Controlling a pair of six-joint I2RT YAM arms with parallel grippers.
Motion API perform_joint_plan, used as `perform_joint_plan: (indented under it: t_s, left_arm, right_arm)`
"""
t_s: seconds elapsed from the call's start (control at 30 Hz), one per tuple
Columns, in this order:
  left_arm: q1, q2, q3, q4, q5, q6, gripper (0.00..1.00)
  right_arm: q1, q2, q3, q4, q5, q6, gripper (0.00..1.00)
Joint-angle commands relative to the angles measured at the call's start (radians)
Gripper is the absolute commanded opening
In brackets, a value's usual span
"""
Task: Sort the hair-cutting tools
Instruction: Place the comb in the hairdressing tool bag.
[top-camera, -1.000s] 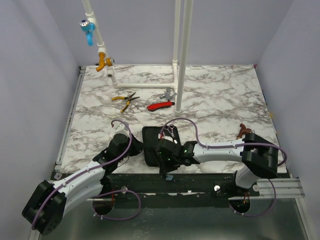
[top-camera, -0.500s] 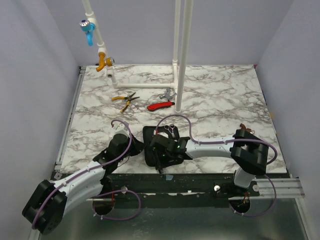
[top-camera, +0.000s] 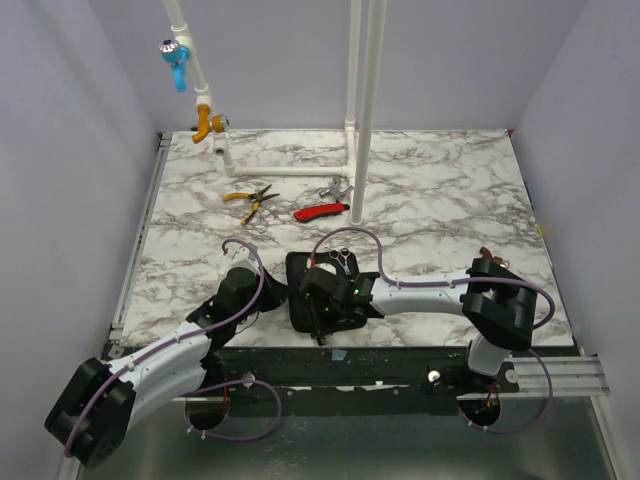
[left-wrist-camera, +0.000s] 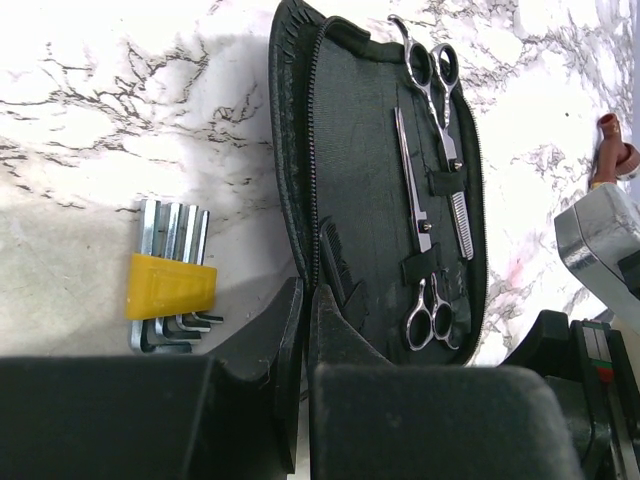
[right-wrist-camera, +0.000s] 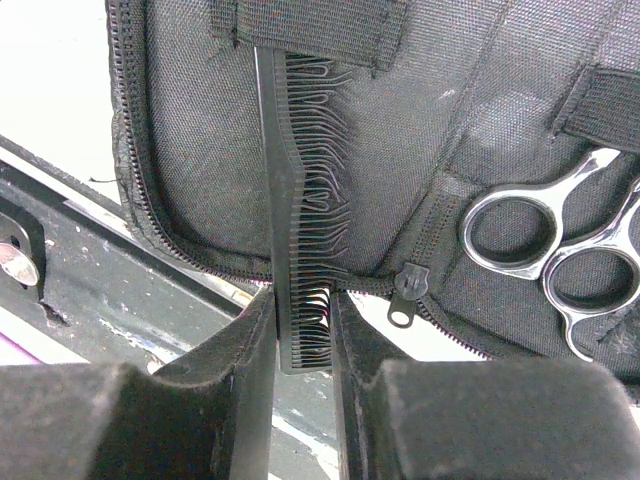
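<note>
A black zip case (left-wrist-camera: 370, 200) lies open on the marble desk (top-camera: 450, 200), close to its near edge. Inside, two pairs of silver scissors sit side by side under elastic straps. The plain scissors (left-wrist-camera: 420, 250) have their handles toward the near end. The thinning scissors (left-wrist-camera: 445, 110) point the other way, with their rings at the far end. To their left, the black comb (right-wrist-camera: 295, 200) runs under a strap along the case's zip side. Its near end pokes out past the zipper rim, over the dark front rail. The right gripper (right-wrist-camera: 300, 310) is clamped on that protruding end, one finger against the spine and the other against the teeth. The zipper pull (right-wrist-camera: 402, 300) hangs just beside its right finger. The left gripper (left-wrist-camera: 307, 300) is closed with its fingers together, low over the desk at the case's left rim. A hex-key set (left-wrist-camera: 172, 285) in a yellow holder lies just to its left, apart from the case. Beyond the case, bare marble stretches to the yellow-handled pliers (top-camera: 250, 200) and the red-handled tool (top-camera: 322, 211). Both lie well apart from the case, near the white pipe (top-camera: 365, 110). To the right, the desk's surface runs open toward the wall.
</note>
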Motion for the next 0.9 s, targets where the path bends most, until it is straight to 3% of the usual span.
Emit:
perform_joint_plan:
  t_s: [0.0,0.43,0.73,0.87]
  left_arm:
    - [-0.006,0.021,-0.015,0.017,0.022,-0.019,0.00]
    - [-0.015,0.056,0.003,0.025,0.006,-0.024,0.00]
    - [-0.017,0.067,0.007,0.030,0.011,-0.024,0.00]
    - [-0.018,0.070,0.010,0.028,0.011,-0.023,0.00]
  right_arm:
    - [-0.007,-0.028,0.009,0.096,-0.048,-0.013,0.18]
    - [-0.007,0.045,0.134,0.089,-0.094,-0.035,0.21]
    - [-0.006,0.062,0.157,0.053,-0.077,-0.054,0.47]
    - [-0.007,0.037,0.150,0.031,-0.062,-0.067,0.53]
